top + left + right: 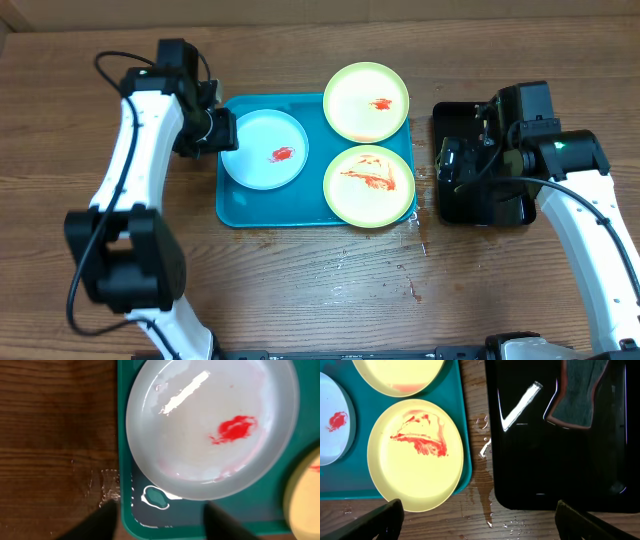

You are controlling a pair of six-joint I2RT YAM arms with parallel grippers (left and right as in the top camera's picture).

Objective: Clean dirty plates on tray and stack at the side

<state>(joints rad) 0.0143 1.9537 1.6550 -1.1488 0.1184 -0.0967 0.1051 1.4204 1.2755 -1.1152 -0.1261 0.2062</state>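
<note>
On tray (pixel 238 210), three sauce-smeared plates (pixel 265 150)

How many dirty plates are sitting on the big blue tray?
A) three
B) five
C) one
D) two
A: the tray holds a white plate, a green-rimmed plate at the far edge and a second green-rimmed plate nearer, each smeared red.

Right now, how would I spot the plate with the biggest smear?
Start at the big turquoise tray. Of its three plates, take the cream, green-rimmed one at the robot-side corner beside the black tray. The other cream plate and the white plate carry just a small red blob; this one has a wide streaked smear.
</note>
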